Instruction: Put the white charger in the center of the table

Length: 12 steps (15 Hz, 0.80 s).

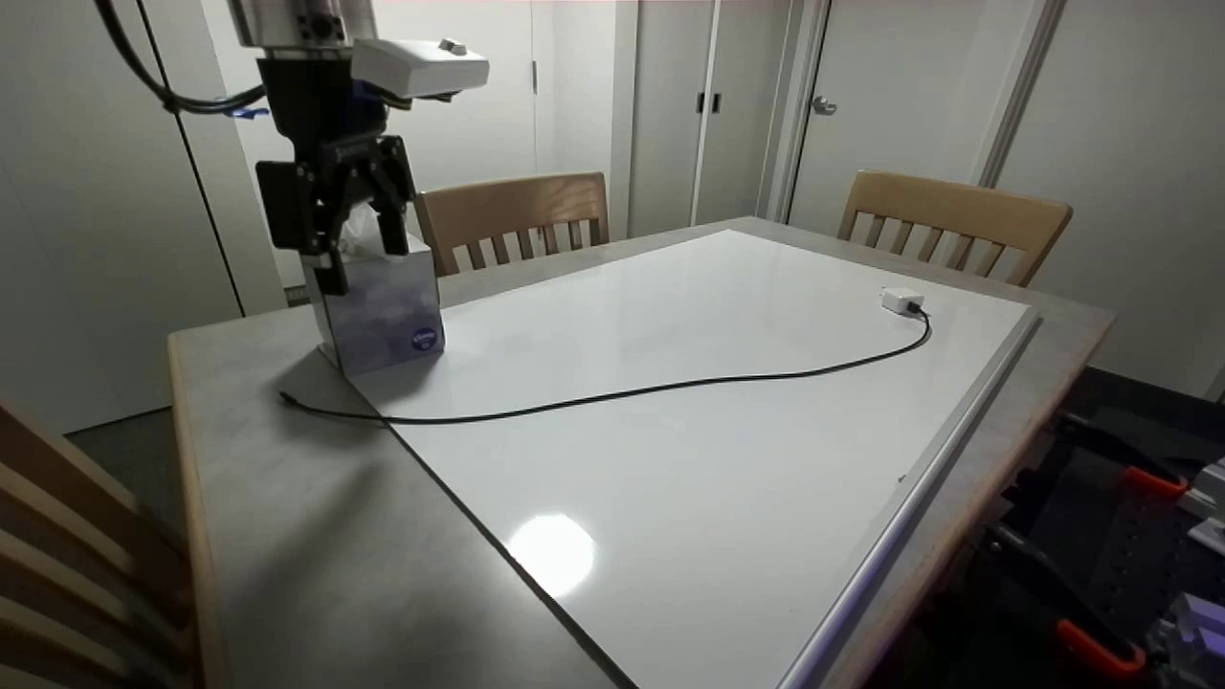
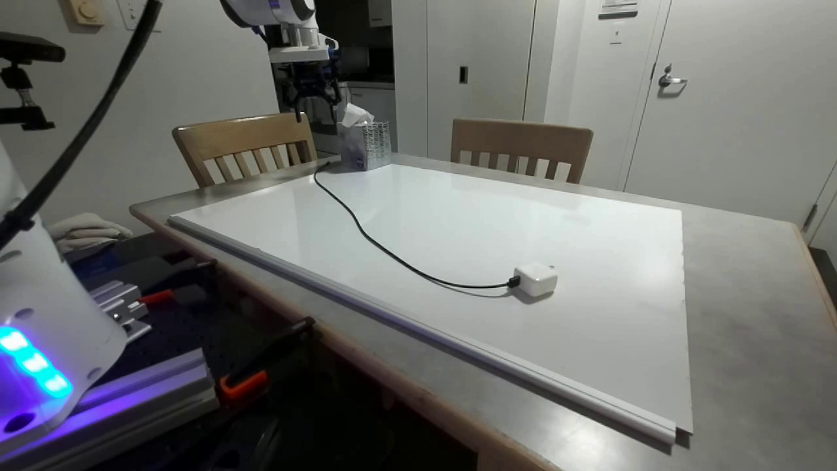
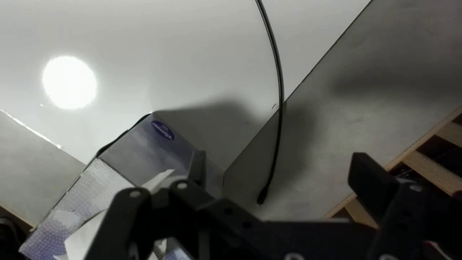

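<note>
Your one white charger (image 1: 902, 300) lies on the single glossy white panel (image 1: 593, 316), off centre, toward the end of the panel farther from the tissue box (image 1: 390, 316); both exterior views confirm this. One black cord (image 3: 280, 94) is plugged into its side. You see it cross the panel in a long, loose curve, pass over the panel's edge and finish with its free end on the grey top of the desk (image 2: 752, 314), near the box.

The panel covers most of the desk and carries one rail (image 2: 418, 325) along a long side. The tissue box counts one, upright at a corner of the panel, with white tissue (image 2: 356, 116) standing out of its top.

Your one hand (image 3: 278, 159) is released, its two fingers spread well apart. It hangs above the desk near the tissue box, well apart from the charger. In the wrist view the cord's free end shows between the fingers, lower down, on the desk.

Around the desk you have three wooden chairs (image 1: 517, 204), all visible in an exterior view. At the rail-side edge, count two black clamps (image 2: 245, 384) with orange-red grips. Beyond these stands one white robot base (image 2: 55, 307), three blue lights (image 2: 33, 361) lit, with one folded cloth (image 2: 88, 230) behind it.
</note>
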Each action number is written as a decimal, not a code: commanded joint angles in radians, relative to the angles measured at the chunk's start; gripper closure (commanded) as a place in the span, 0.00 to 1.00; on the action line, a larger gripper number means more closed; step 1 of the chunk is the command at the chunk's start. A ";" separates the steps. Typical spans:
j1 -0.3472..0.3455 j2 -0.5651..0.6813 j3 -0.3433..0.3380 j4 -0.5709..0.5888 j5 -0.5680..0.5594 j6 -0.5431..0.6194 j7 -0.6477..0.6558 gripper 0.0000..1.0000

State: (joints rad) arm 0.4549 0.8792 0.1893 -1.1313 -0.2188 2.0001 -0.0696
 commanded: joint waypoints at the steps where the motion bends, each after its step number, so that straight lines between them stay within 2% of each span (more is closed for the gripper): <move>1: 0.006 0.035 0.008 0.035 0.007 0.000 -0.008 0.00; 8: 0.020 0.094 0.005 0.072 0.003 0.008 -0.003 0.00; 12: 0.013 0.141 0.023 0.104 0.021 0.065 -0.017 0.00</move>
State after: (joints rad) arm 0.4734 0.9669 0.1949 -1.0866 -0.2179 2.0258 -0.0695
